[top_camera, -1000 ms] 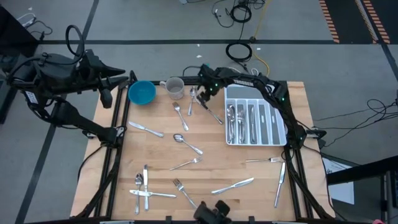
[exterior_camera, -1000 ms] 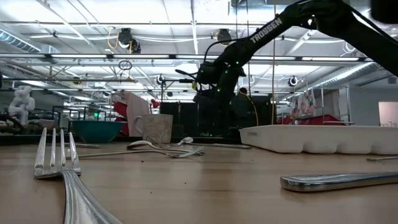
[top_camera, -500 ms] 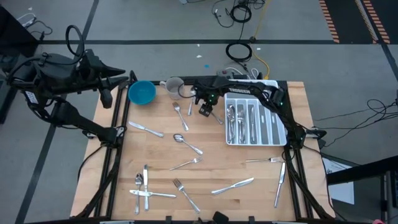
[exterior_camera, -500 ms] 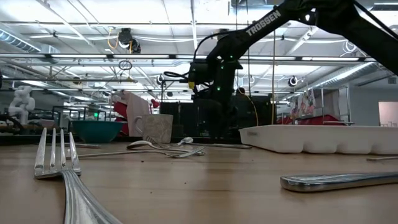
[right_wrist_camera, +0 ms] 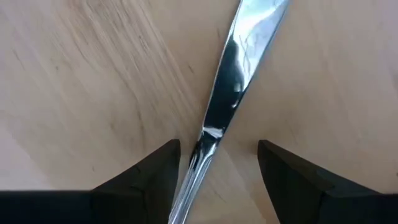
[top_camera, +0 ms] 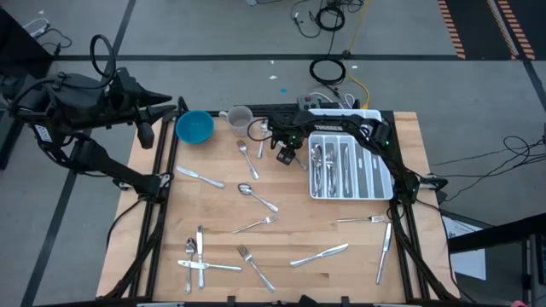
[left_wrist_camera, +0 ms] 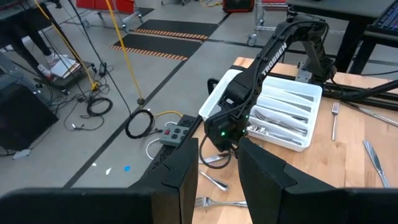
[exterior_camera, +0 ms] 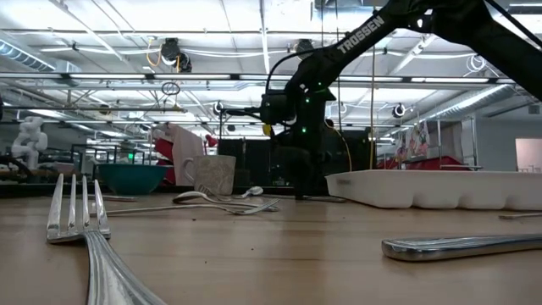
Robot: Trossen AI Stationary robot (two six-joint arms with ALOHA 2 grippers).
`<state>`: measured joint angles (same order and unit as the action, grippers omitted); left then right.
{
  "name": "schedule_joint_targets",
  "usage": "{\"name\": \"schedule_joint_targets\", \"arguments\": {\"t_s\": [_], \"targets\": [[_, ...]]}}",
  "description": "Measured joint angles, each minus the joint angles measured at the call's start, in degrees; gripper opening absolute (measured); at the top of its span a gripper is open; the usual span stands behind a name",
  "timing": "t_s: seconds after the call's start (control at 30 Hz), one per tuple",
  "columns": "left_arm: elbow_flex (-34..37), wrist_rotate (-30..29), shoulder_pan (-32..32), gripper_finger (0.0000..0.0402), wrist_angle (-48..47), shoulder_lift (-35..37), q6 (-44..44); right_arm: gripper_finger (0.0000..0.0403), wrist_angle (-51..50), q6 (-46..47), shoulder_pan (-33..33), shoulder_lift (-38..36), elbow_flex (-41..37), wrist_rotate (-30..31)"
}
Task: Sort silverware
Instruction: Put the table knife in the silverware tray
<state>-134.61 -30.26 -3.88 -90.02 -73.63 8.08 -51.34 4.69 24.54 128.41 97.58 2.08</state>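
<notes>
Silverware lies scattered over the wooden table: a spoon (top_camera: 257, 197), forks (top_camera: 255, 225) and knives (top_camera: 319, 255). More pieces lie in the white tray (top_camera: 381, 176). My right gripper (right_wrist_camera: 217, 171) points down, open, just left of the tray. One finger stands on each side of a table knife (right_wrist_camera: 229, 93) without touching it. The knife lies flat on the wood. In the high view, this gripper (top_camera: 287, 153) covers most of the knife. My left gripper (left_wrist_camera: 219, 180) waits open and holds nothing. It is raised beyond the table's far left corner (top_camera: 166, 113).
A blue bowl (top_camera: 194, 128) and a grey cup (top_camera: 239, 121) stand at the far edge, left of my right gripper. A fork and a spoon (top_camera: 246, 157) lie close by. Forks and knives lie along the near edge (top_camera: 200, 256) and near the right edge (top_camera: 384, 243).
My right gripper has moved from the far edge beside the cup toward the near edge and downward. It has rolled a little and now stands low over the knife beside the tray. The silverware has stayed where it was.
</notes>
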Motion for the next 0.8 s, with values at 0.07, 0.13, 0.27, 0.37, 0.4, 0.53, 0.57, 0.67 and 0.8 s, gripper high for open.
{"name": "schedule_joint_targets", "arguments": {"t_s": [0.07,0.13,0.27,0.37,0.4,0.53,0.57,0.67,0.8], "targets": [[0.0,0.0,0.0,0.0116,0.0,0.0,0.0,0.0191,0.0,0.2,-0.4,-0.1,-0.7,1.1],[0.0,0.0,0.0,0.0116,0.0,0.0,0.0,0.0144,0.3,0.3,-0.9,-0.1,-1.6,1.7],[0.0,0.0,0.0,0.0116,0.0,0.0,0.0,0.0024,0.8,0.2,-1.6,-0.1,-2.9,2.1],[0.0,0.0,0.0,0.0116,0.0,0.0,0.0,0.0011,0.8,1.5,-1.9,-0.1,-2.9,2.5],[0.0,0.0,0.0,0.0116,0.0,0.0,0.0,0.0008,0.7,2.1,-1.9,-0.1,-2.9,2.6],[0.0,0.0,0.0,0.0116,0.0,0.0,0.0,0.0004,-0.4,3.7,-1.9,-0.1,-2.5,0.7],[0.0,0.0,0.0,0.0116,0.0,0.0,0.0,0.0003,-1.0,3.9,-1.9,-0.1,-2.0,0.0],[0.0,0.0,0.0,0.0116,0.0,0.0,-0.8,0.0002,-2.4,4.7,-2.4,-0.5,-0.2,-0.1],[0.0,0.0,0.0,0.0116,0.0,0.0,-1.0,0.0001,-5.0,6.3,-2.6,-1.6,2.9,-1.6]]}}
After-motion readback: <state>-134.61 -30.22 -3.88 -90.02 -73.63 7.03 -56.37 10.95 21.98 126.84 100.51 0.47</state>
